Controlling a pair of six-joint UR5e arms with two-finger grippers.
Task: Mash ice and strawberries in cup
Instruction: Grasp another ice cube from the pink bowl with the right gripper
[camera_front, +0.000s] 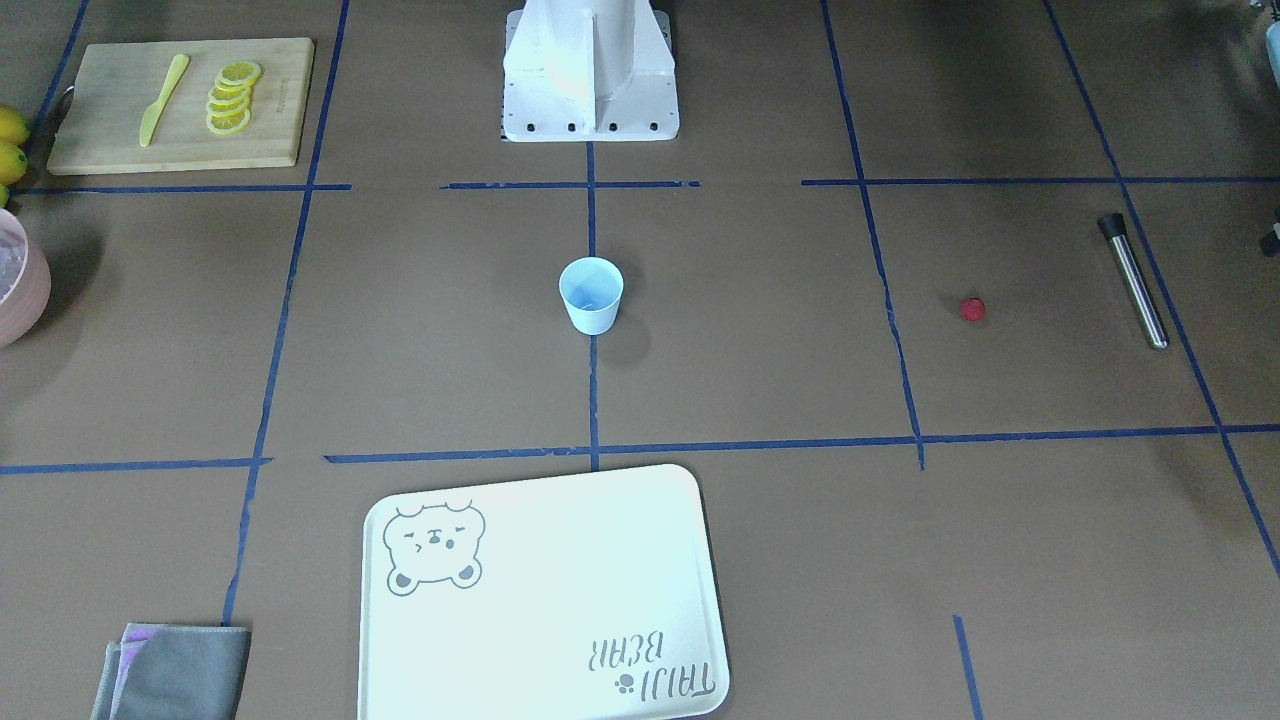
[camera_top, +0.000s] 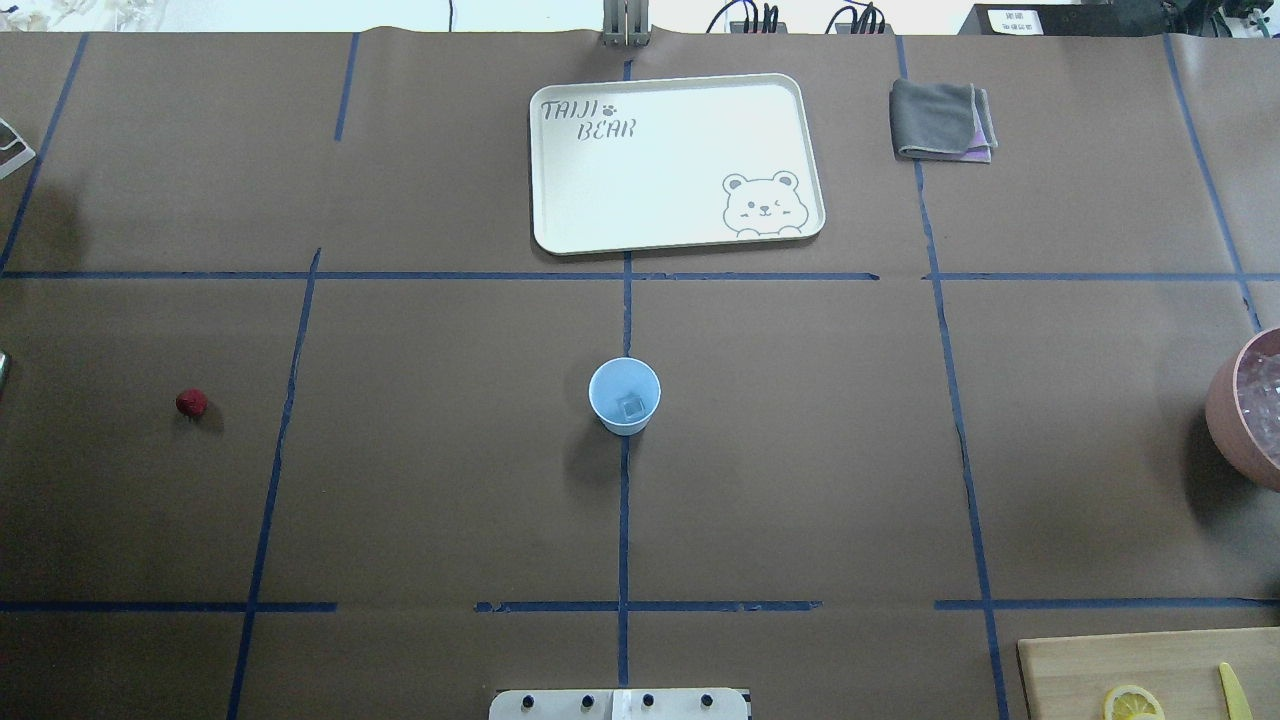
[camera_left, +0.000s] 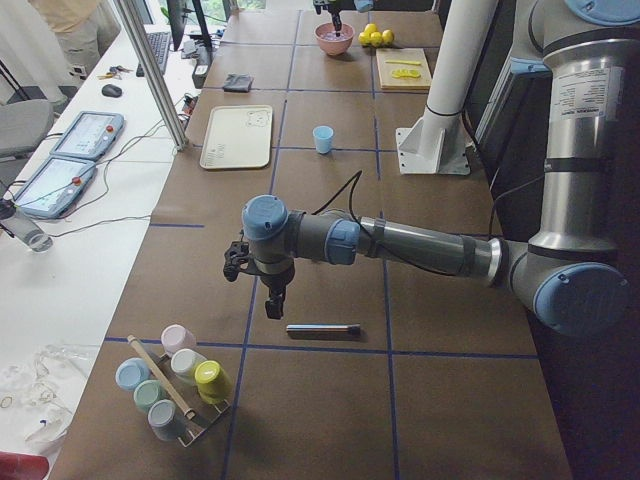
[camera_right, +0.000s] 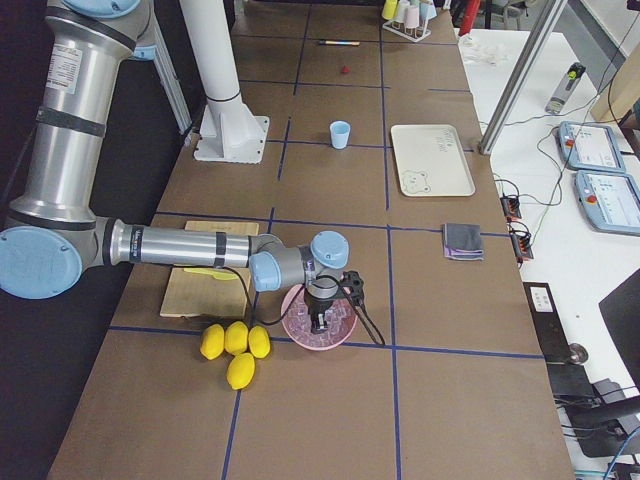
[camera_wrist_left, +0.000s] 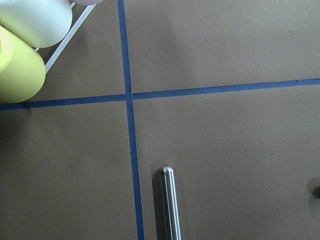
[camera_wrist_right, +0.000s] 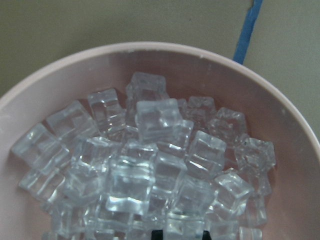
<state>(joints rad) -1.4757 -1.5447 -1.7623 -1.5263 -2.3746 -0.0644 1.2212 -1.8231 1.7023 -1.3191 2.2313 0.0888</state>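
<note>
While the left gripper is hovering near the muddler, grip unreadable, the strawberry is lying well apart from the cup mid-table. The right gripper, partly open, is hanging over ice in the pink bowl. Loading is underway, I judge, and next a cube needs pinching.

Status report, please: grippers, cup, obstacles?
Left gripper near muddler, right gripper over pink bowl, left state unclear, right partly open. Cup holds one ice cube; strawberry on table. Nothing blocks cup.

we show the left arm stretched out low and level, left gripper pointing straight down, right arm likewise level, right gripper pointing down, left grip unreadable, right fingers partly open
</note>
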